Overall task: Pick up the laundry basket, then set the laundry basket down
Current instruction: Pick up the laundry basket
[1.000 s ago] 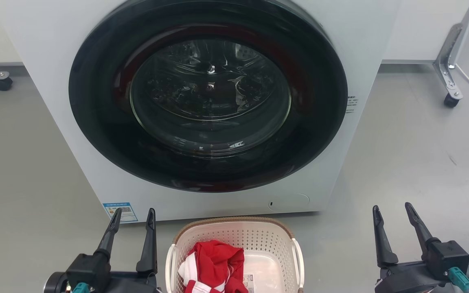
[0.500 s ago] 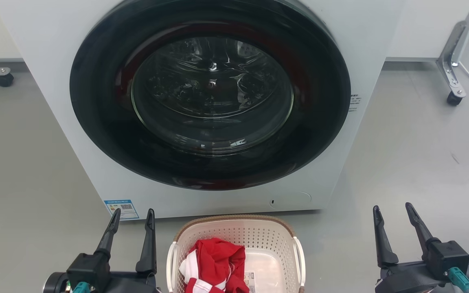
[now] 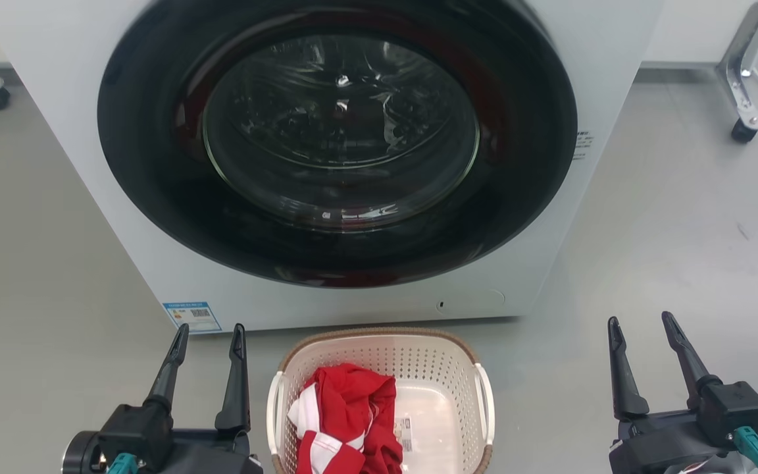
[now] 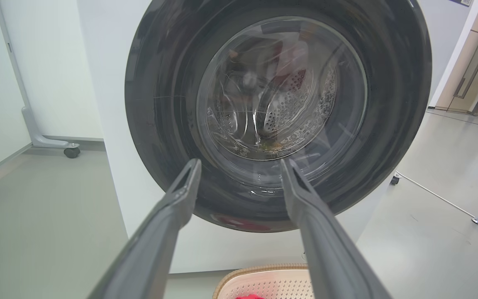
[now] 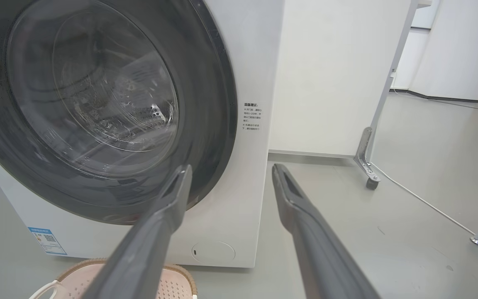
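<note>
The left gripper (image 3: 211, 328) hovers high over the grey floor (image 3: 682, 250), just left of the laundry basket (image 3: 418, 362). Its two dark fingers are spread apart with nothing between them, and they do not touch the near white handle. The basket stands upright on the floor, close against the front foot of a white washing machine (image 3: 537, 276) whose round dark door is shut. A red and white garment (image 3: 353, 408) lies crumpled in the basket's left half. Well to the right, the right gripper (image 3: 640, 318) hangs over bare floor, fingers likewise parted and empty.
</note>
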Robot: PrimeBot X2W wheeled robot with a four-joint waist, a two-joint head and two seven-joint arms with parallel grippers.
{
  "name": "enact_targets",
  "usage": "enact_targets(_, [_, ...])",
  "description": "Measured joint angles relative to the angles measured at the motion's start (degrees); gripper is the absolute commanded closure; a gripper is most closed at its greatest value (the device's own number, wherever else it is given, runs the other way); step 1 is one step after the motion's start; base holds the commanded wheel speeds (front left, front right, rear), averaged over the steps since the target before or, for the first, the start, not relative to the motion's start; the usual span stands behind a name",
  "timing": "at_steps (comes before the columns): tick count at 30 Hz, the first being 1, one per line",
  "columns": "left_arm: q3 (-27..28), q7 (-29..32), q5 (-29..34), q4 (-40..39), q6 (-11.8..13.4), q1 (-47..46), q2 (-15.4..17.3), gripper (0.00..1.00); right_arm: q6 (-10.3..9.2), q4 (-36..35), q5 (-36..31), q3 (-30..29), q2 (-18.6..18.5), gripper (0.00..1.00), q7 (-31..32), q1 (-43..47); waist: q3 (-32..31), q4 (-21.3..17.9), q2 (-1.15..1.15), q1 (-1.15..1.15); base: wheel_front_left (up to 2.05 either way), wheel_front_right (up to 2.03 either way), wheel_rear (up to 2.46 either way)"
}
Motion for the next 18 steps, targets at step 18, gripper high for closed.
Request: enact_targets(18, [-0.6,0.7,0.2,1.6,-0.1,-6.8,-1.4,0.0,0.66,0.4,0.0,0.4,1.4,0.0,-0.2,-6.4,12.5,-0.2,0.0,0.01,0.0,0.0,0.0])
